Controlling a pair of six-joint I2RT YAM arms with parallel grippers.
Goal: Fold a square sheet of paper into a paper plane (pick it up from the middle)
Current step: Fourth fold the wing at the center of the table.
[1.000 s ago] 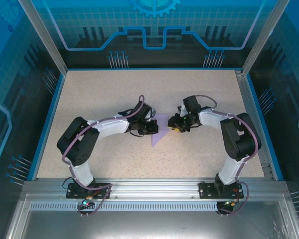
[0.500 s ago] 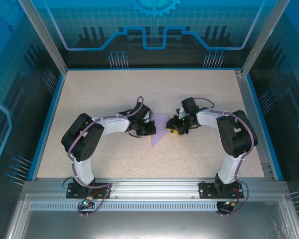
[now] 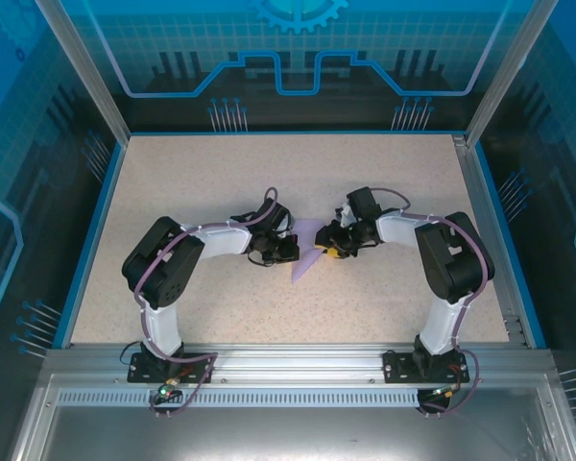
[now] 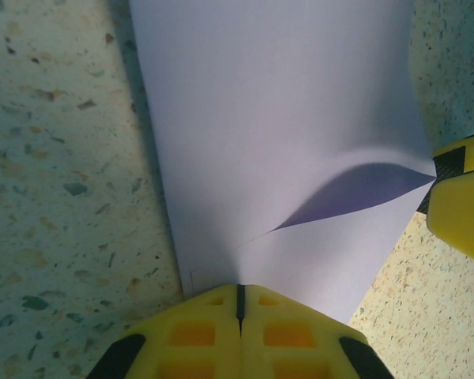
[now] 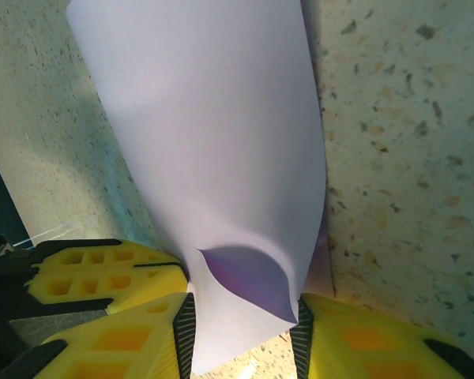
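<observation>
The left gripper (image 4: 238, 290) is clenched on the near edge of the sheet of paper (image 4: 284, 118). The right gripper (image 5: 242, 316) is released, its jaws apart astride a lifted flap. From above, the sheet lies mid-way across the table (image 3: 202, 182), with the left gripper at its 9 o'clock and the right at 3. The paper looks feather-light, limp and easily creased. It is best pinched gently at an edge or fold, not dragged.

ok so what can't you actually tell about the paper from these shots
Top view: folds in the paper are too small to read; the left claw and right claw cover its sides.
Left wrist view: its far end is cut off by the top edge.
Right wrist view: the paper hides whether the right claw squeezes it.
</observation>
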